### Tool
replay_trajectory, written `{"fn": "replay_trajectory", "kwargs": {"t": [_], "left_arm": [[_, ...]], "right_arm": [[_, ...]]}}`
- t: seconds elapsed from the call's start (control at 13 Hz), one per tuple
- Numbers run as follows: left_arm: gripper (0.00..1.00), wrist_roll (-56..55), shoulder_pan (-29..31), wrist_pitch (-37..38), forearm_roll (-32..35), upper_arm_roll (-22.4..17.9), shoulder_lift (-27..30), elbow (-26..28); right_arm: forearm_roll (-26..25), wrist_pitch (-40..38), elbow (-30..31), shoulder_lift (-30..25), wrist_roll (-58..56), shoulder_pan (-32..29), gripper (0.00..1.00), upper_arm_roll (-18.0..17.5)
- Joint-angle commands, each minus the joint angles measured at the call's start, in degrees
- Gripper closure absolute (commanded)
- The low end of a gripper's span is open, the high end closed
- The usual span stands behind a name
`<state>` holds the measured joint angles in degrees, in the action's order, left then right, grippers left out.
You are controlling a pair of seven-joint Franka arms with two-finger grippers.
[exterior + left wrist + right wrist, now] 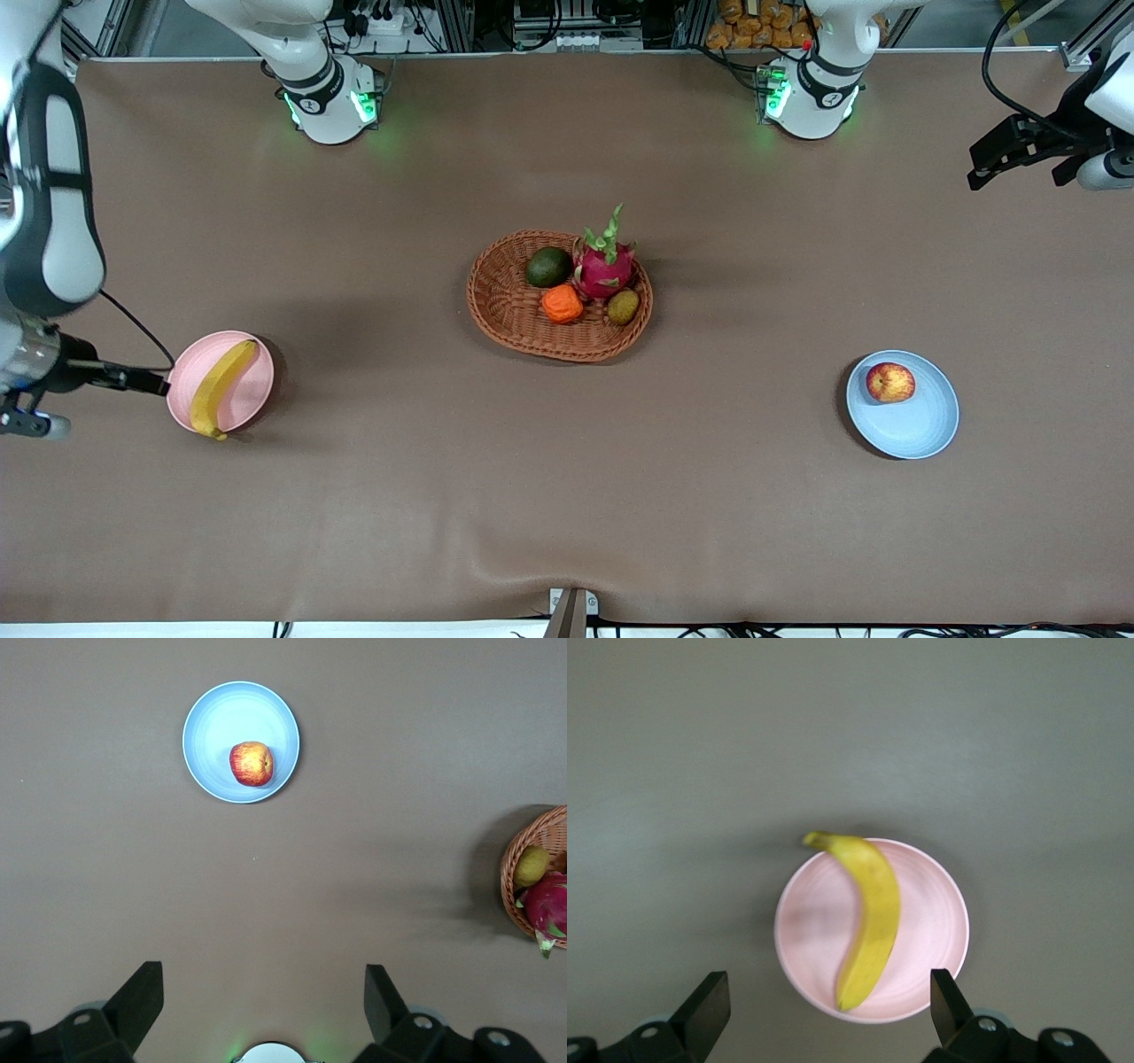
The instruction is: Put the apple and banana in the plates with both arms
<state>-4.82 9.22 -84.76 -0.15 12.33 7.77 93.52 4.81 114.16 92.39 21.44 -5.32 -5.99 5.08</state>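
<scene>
Right end effector [830,1014] open, banana [871,914] in pink plate [930,904]

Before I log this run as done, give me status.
Left gripper and right gripper open, empty. Banana on pink plate; apple on blue plate. Nothing in the way.

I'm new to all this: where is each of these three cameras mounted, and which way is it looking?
Front view: high across the table, facing both arms' bases; it shows the basket, both plates, and the left hand raised at the table's edge.
Left wrist view: on the left arm, looking down at the apple on the blue plate; its open hand's fingers show.
Right wrist view: on the right arm, above the banana on the pink plate; the right hand is open.
Front and left wrist views share apple, blue plate and basket.
</scene>
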Motion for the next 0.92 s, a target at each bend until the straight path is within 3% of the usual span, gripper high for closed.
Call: {"fn": "replay_trajectory", "kwargs": {"t": [0.0, 0.38, 0.62, 0.85], "left_arm": [[0.0, 0.33, 0.53, 1.26, -0.73, 0.24, 0.58, -0.18], [0.0, 0.25, 0.45, 1.26, -0.73, 0.42, 0.49, -0.09], [0.0, 0.25, 0.45, 1.35, -0.73, 0.5, 0.49, -0.09], [0.0, 0.25, 0.45, 1.35, -0.73, 0.59, 0.58, -0.09]], "right_arm": [[-1.56, -1.64, 6.48, -7.54, -2.15, 2.12, 0.0, -0.07], [-1.64, -17.53, 4.3, -17.03, -1.36, 3.26, 0.0, -0.33], [-1.82, -28.96, -2.02, -17.75, 0.13, 5.79, 0.0, 0.1], [-2.0, -32.94, -4.59, -20.02, 4.88, 8.01, 0.0, 1.16]]}}
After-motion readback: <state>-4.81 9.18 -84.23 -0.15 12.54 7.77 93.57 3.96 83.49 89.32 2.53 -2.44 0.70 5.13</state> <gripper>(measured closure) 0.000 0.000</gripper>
